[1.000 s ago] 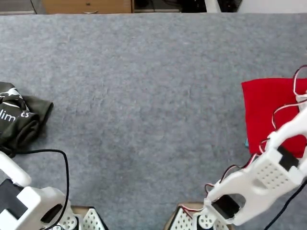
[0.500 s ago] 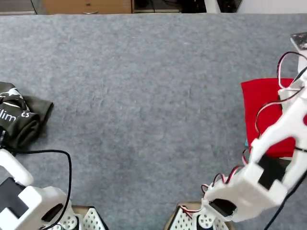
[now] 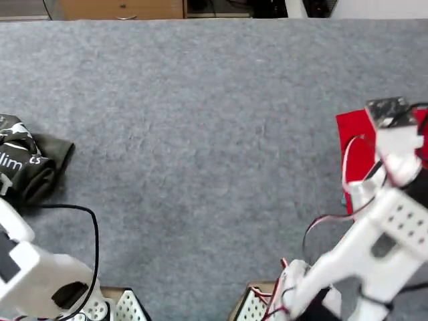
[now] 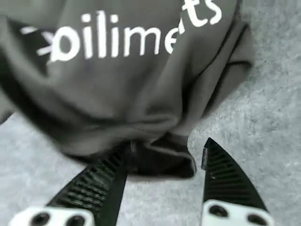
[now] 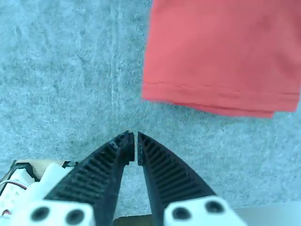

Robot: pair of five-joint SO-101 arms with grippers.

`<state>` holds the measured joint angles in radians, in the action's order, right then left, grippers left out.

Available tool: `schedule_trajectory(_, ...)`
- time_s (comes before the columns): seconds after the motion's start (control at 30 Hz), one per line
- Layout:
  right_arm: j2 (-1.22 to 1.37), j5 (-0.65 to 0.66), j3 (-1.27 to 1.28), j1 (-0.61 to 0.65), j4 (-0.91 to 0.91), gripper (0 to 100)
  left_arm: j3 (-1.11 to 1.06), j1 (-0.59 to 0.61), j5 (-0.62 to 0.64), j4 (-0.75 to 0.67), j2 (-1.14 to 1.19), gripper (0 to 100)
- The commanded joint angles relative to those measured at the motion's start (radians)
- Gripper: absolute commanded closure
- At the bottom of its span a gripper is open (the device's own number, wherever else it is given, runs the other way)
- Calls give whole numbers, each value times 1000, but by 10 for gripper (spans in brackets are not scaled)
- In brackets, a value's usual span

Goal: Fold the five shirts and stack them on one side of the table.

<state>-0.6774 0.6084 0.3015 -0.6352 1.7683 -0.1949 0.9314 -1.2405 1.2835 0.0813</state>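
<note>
At the left edge of the tabletop (image 3: 200, 120), which is covered in coarse grey felt, lies a dark olive shirt (image 3: 30, 164). It is bunched into a soft, rounded roll with white lettering on its upper face. The left gripper (image 4: 167, 146) has its ribbed black jaws spread wide, and a thick fold at the rim of the dark olive shirt sits between them; neither jaw is pressed onto the cloth. Toward the right edge rests a red shirt (image 3: 358, 150), smooth knit folded flat into a rectangle with a stitched hem along one side. The right gripper (image 5: 135, 137) has its toothed jaws closed together, holding nothing, over bare felt just beside that hem. The white right arm (image 3: 384, 221) overlaps the red shirt in the high view.
</note>
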Motion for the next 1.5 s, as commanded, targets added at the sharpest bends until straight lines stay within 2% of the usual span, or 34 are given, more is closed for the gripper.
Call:
schedule_trajectory(0.0, -117, -8, 58, 16, 14, 974, 58, -5, -17, -17, 47, 773)
schedule_trajectory(0.07, -162, -8, 87, 16, 14, 974, 71, -9, -12, -17, 84, 807)
schedule_trajectory(0.2, -228, -8, 122, 16, 14, 974, 106, -44, -11, -14, 133, 994)
schedule_trajectory(0.27, -254, -8, 134, 15, 15, 974, 126, -51, -6, -8, 136, 963)
schedule_trajectory(0.3, -265, -8, 142, 15, 15, 974, 135, -52, 11, -8, 127, 980)
schedule_trajectory(0.47, -314, -8, 173, 12, 15, 975, 233, -92, 203, -9, 45, 982)
schedule_trajectory(0.6, -351, -11, 208, 10, 15, 975, 327, -169, 462, -8, -53, 982)
schedule_trajectory(0.7, -386, -12, 237, 8, 17, 975, 385, -264, 647, 6, -162, 982)
schedule_trajectory(0.77, -414, -12, 255, 8, 17, 975, 427, -356, 733, 66, -246, 982)
schedule_trajectory(0.97, -516, -12, 325, 8, 17, 975, 470, -760, 934, 233, -438, 982)
schedule_trajectory(1.1, -587, -9, 343, 8, 17, 975, 477, -1043, 1051, 284, -513, 982)
schedule_trajectory(1.2, -616, -8, 343, 8, 17, 975, 474, -1217, 1080, 295, -552, 982)
schedule_trajectory(1.3, -621, -8, 344, 12, 17, 974, 468, -1292, 1073, 333, -581, 982)
schedule_trajectory(1.4, -621, -6, 344, 16, 15, 974, 425, -1272, 1033, 396, -585, 964)
schedule_trajectory(1.47, -619, -6, 344, 16, 14, 974, 348, -1212, 987, 417, -585, 892)
